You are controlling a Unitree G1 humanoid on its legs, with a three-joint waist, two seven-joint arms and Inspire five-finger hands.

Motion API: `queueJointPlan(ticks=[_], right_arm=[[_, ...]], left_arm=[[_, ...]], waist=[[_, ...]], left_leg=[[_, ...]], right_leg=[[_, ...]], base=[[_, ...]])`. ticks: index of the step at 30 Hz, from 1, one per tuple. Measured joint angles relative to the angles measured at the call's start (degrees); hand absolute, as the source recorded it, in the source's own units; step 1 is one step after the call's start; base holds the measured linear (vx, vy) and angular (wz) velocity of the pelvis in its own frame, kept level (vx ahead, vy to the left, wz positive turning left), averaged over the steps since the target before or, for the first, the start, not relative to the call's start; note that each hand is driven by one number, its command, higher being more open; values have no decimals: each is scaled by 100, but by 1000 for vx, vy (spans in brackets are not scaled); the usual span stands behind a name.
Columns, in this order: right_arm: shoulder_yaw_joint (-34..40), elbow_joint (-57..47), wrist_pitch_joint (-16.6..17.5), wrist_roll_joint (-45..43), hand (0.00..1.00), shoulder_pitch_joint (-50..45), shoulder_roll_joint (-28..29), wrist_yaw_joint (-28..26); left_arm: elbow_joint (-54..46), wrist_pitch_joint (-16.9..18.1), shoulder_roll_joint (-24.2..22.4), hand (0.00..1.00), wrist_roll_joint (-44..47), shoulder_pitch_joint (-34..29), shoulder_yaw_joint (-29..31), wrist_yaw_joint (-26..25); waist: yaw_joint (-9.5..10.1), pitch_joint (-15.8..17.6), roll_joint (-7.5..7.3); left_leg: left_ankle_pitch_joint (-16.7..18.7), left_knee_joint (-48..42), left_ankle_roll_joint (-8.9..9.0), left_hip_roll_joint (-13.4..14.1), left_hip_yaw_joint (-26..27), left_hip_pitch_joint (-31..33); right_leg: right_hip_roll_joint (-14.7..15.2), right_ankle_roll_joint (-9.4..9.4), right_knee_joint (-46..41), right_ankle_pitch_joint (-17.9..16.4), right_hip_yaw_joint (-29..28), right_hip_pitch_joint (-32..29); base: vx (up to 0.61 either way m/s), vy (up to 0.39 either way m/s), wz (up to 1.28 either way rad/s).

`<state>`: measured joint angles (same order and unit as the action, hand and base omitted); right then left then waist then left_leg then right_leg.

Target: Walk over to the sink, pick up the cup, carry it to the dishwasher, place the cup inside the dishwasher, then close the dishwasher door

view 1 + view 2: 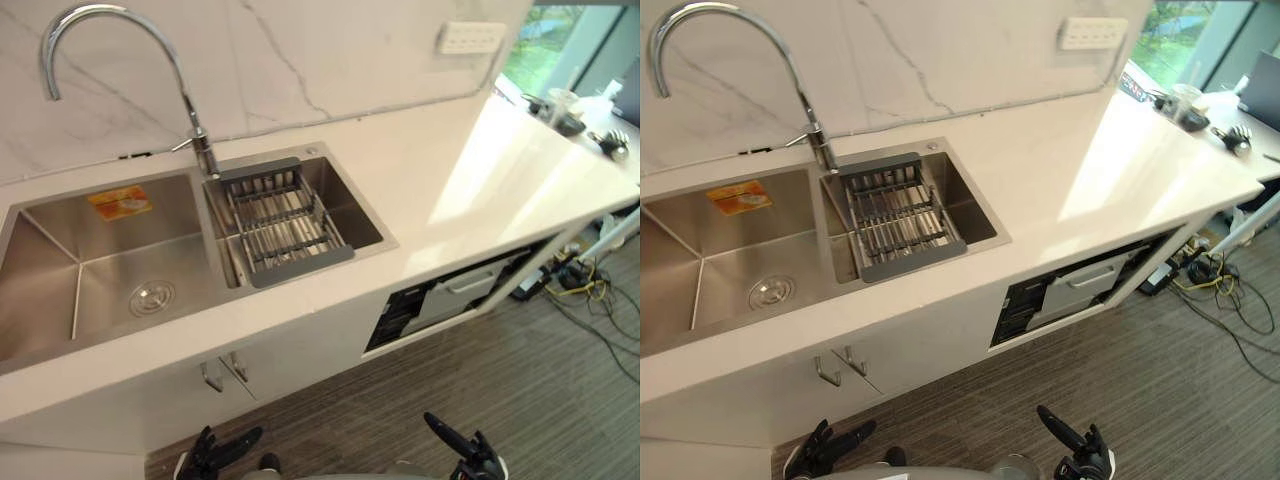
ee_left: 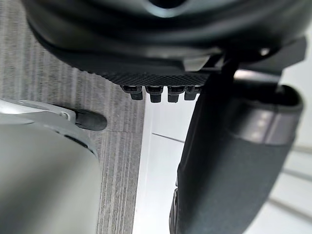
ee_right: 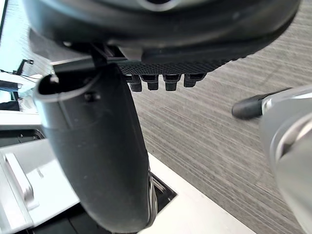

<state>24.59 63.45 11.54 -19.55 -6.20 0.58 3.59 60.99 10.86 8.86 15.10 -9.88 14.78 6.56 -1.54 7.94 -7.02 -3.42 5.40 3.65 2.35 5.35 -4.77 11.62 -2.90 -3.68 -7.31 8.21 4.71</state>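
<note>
Two hands sat low at the frame's bottom edge, left hand [image 1: 210, 452] and right hand [image 1: 475, 462], fingers loosely spread, holding nothing. Sink [image 1: 60, 240] lay at frame left in the desk [image 1: 450, 190], rack [image 1: 283, 222] across its smaller basin. Dishwasher [image 1: 455, 290] sat under the desk at right, front apparently ajar.

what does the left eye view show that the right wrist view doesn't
Left eye view alone: the double sink, the faucet, the drain rack over the smaller basin, and the left hand. Right wrist view alone: the right hand from underneath, close, fingers relaxed, holding nothing. Shared: that hand, the dishwasher under the counter and the striped floor.
</note>
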Motion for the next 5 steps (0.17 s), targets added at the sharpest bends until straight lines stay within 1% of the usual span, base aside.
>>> queueJointPlan(ticks=[1, 2, 3, 5], right_arm=[[-12, 89, 0, 4, 100, 3, 95, -6], [-22, 158, 1, 3, 100, 44, 141, -7], [-25, 177, 1, 4, 100, 175, 183, -16], [-30, 168, 1, 59, 100, 261, 182, -33]], left_arm=[[12, -61, 73, 100, -117, -19, -16, 2], [13, -72, 99, 100, -189, -29, -27, -25], [13, -72, 101, 100, -223, -28, -30, -31], [10, -62, 81, 100, -278, -24, -18, -34]], waist=[[18, -40, -167], [65, -64, -204], [63, -67, -208], [62, -60, -190]], left_leg=[[2, 1, 2, -50, -62, 6], [10, 1, 14, -10, -66, 21], [41, 1, 55, 80, -108, 16], [42, 0, 59, 152, -153, -4]], right_leg=[[13, -327, 15, 233, -109, 73], [-27, -430, 1, 291, -144, 71], [-120, -422, -58, 324, -170, 71], [-192, -379, -126, 354, -151, 83]], base=[[148, -32, 35], [202, -63, 30], [146, -62, 12], [90, -56, 14]])
